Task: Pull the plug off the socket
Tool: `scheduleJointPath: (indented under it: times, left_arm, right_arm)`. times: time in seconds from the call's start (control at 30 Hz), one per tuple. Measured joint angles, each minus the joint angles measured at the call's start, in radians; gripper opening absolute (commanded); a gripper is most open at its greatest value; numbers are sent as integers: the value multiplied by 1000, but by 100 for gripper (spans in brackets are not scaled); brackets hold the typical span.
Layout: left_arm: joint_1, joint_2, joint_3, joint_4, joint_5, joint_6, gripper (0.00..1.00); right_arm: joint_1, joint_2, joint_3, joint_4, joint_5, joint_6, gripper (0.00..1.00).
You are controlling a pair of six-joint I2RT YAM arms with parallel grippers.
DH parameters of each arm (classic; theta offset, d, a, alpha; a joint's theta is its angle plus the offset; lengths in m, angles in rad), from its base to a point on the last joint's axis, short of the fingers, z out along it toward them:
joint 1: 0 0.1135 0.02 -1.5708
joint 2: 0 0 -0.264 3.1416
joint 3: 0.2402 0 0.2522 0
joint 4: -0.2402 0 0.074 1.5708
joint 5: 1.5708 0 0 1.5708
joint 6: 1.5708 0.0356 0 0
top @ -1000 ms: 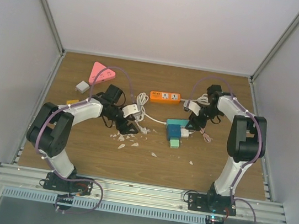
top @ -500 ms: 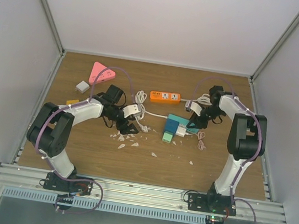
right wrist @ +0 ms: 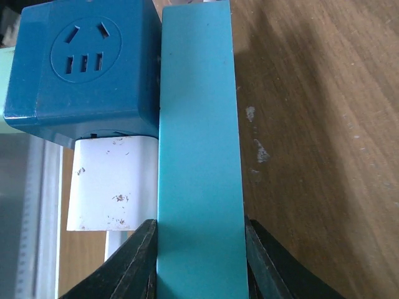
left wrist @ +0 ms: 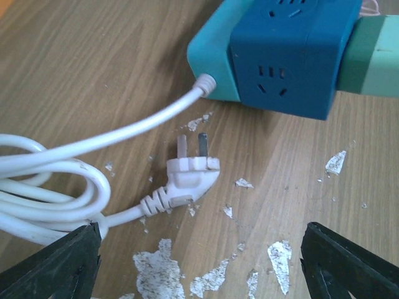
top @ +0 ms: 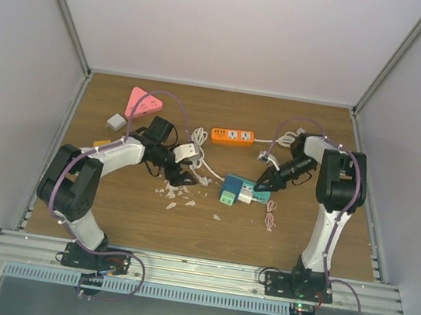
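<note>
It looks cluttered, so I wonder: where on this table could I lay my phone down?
The near strip of table, along its front edge, is bare, as is the far strip behind the orange power strip. The middle is crowded: white cable, flakes, teal socket block.

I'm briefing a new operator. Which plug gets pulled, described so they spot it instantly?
Mid-table, the right gripper clamps a teal slab. A dark blue cube socket sits against it; the white rectangular plug pushed into the slab beside that cube is it, unlike the pronged white plug lying loose.
</note>
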Motion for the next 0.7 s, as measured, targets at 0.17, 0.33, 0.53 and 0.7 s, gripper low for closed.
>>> scheduleJointPath:
  times: [0.17,0.33,0.53,0.7]
  left_arm:
    - [0,-2,33,10,-21,13,89]
    - [0,-2,70,21,-27,14,90]
    - [0,-2,89,26,-28,14,90]
    - [0,-2,98,25,-28,13,90]
  right_arm:
    - [-29,54,13,-37,-56,36,27]
    - [-79,84,34,-49,-75,94,39]
    - [-88,84,66,55,-31,171,54]
    - [-90,85,74,123,-15,218,58]
